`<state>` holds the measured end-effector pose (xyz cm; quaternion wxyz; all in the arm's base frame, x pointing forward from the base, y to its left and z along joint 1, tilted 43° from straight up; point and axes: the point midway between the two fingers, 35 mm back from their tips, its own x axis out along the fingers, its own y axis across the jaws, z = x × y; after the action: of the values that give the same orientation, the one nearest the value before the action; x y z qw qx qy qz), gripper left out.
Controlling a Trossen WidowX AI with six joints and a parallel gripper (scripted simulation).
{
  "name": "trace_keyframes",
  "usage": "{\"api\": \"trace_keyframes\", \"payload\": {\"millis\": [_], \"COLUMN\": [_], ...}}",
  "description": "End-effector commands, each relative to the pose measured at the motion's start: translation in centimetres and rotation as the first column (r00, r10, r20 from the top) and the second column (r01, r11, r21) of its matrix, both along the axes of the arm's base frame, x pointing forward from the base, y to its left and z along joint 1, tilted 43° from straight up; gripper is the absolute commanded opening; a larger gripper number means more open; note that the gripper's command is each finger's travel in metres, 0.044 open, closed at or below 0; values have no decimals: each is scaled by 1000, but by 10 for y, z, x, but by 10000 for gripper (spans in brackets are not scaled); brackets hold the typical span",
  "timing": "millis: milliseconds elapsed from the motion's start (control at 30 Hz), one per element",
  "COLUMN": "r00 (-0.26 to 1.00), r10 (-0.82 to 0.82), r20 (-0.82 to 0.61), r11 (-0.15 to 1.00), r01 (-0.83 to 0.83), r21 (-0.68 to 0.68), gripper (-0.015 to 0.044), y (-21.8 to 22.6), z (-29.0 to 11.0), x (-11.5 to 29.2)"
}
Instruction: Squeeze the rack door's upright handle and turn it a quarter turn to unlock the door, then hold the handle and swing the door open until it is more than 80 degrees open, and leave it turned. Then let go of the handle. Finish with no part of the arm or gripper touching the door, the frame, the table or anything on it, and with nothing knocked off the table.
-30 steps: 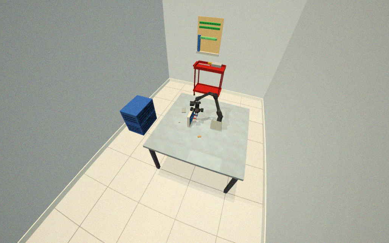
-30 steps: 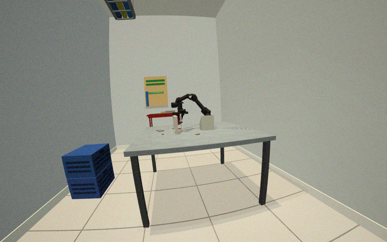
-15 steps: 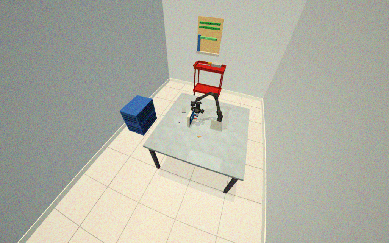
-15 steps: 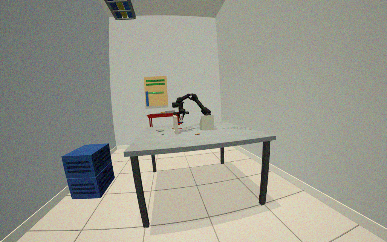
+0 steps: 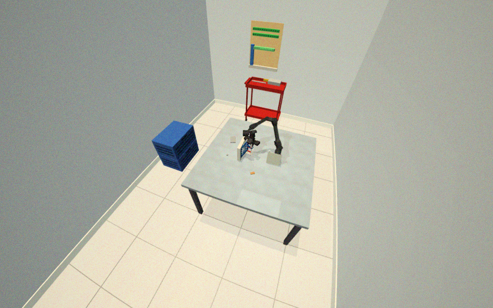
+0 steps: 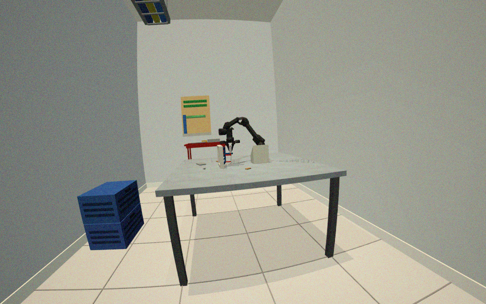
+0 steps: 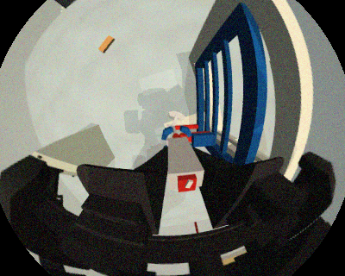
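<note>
I've got the gripper [image 5: 250,146] [image 6: 230,149] [image 7: 178,151] pinching the upright handle [image 6: 230,147] [image 7: 185,159], one dark finger on each side of its pale grey body. From the wrist cam, the handle's near end shows a red square w/ a small white mark. It's next to the blue barred door [image 5: 245,149] [image 6: 224,155] [image 7: 260,86], near a blue block [image 7: 203,139] on the door's side; red and blue bits show beyond the handle. Can't tell the exact door angle or handle turn from these views.

The rack's pale frame [image 5: 239,153] [image 6: 220,157] [image 7: 306,86] stands upright on the counter [image 5: 213,175] [image 6: 252,182] [image 7: 75,65]. My arm [image 5: 276,132] [image 6: 251,130] arches up from the beige base block [image 5: 273,159] [image 6: 260,154] [image 7: 81,148], w/ the gripper pointing down at the handle.

Also on the counter: a small orange piece [image 5: 252,173] [image 6: 247,168] [image 7: 106,44], well apart from the gripper; a flat greyish piece [image 5: 233,139] [image 6: 200,164] on the frame's far side from the base; and a tiny dark bit [image 5: 227,154] [image 6: 204,168], too small to ID. In the bkgd, a red cart [image 5: 265,87] [image 6: 202,145] stands below a tan wall board [image 5: 265,57] [image 6: 197,126]. Blue cabinet [image 5: 175,134] [image 6: 99,219] is on the floor beside the counter, approx. rack side.
</note>
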<state>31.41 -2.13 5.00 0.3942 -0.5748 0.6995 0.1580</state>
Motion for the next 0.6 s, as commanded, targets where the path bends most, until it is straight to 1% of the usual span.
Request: {"api": "trace_keyframes", "payload": {"millis": [0,567], "r00": [995,937], "r10": [-68,-250], "r20": [76,243], "r11": [998,968], "r01": [68,251], "r21": [5,29], "gripper": [15,15], "y": [3,21], "z": [-3,-19], "x": [-3,-28]}}
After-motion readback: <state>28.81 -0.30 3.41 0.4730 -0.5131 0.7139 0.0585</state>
